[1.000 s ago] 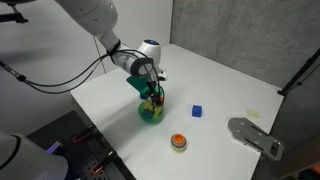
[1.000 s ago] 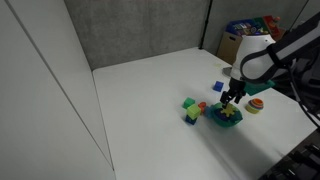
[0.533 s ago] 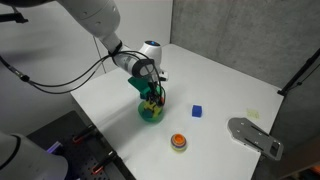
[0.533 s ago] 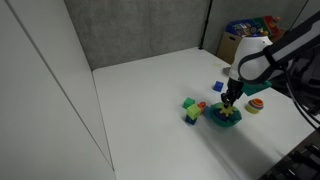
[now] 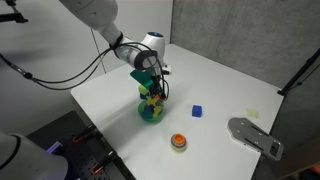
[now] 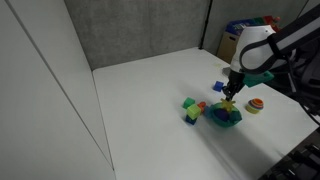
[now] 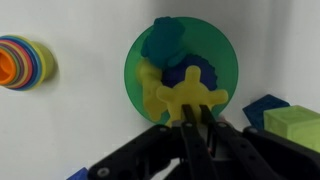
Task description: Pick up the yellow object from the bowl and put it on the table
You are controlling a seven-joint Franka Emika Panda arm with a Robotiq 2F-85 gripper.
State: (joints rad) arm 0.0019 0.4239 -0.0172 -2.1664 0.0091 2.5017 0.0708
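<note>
Gripper is clenching the yellow object above the bowl, well in from the table edge; set-down is remaining outstanding.

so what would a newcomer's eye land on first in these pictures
The gripper pinching the yellow object, a spiky star piece, right over the teal-green bowl near the middle of the white table. Darker blue and teal pieces lie in the bowl under it. Off to the side, a stack of nesting cups and a blue cube sit apart on the table.
</note>
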